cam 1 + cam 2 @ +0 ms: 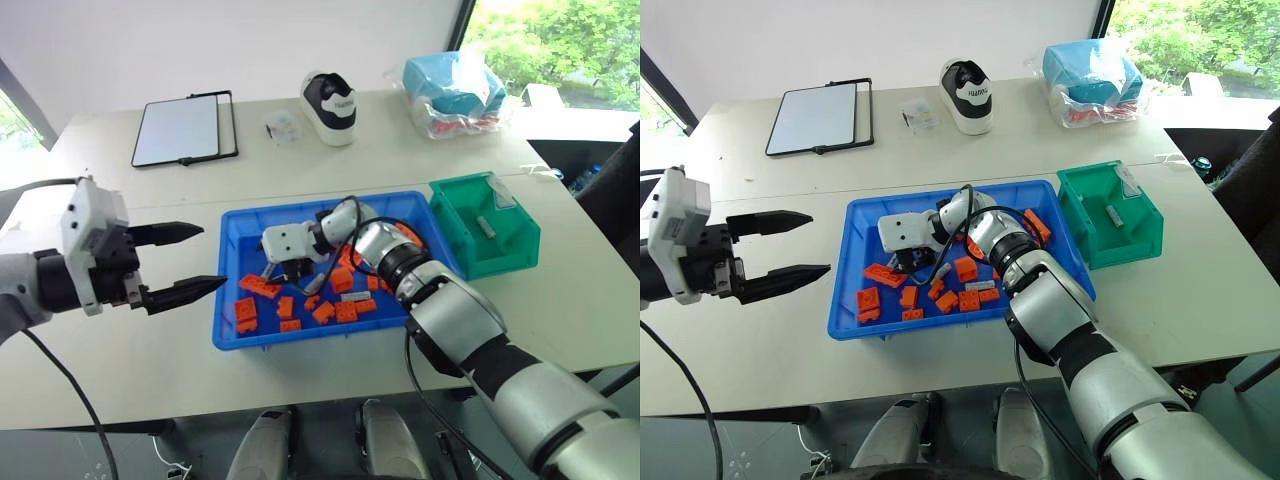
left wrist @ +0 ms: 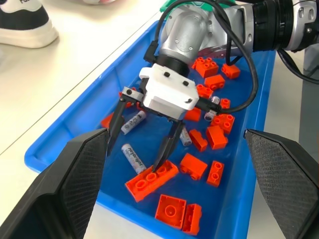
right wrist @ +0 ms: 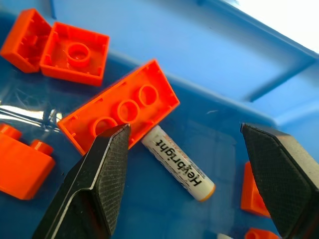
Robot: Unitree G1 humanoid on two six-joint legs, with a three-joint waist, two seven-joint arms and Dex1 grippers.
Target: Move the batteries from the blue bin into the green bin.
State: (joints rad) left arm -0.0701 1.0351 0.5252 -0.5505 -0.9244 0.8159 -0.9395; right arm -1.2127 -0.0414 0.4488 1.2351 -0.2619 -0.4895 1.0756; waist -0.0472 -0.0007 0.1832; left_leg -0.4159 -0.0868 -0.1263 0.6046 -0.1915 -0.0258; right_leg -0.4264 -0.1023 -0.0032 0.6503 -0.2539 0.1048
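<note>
The blue bin [image 1: 229,300] holds orange bricks [image 1: 346,310] and batteries [image 2: 131,157]. Inside it the right gripper [image 2: 138,152] stands open, empty, straddling one battery. Left of the bin, the left gripper [image 1: 190,260] hovers open, empty. The green bin [image 1: 505,255] sits right of it, holding one battery.

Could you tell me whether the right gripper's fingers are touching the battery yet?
Apart. In the right wrist view, blue floor shows between the fingers and battery.
</note>
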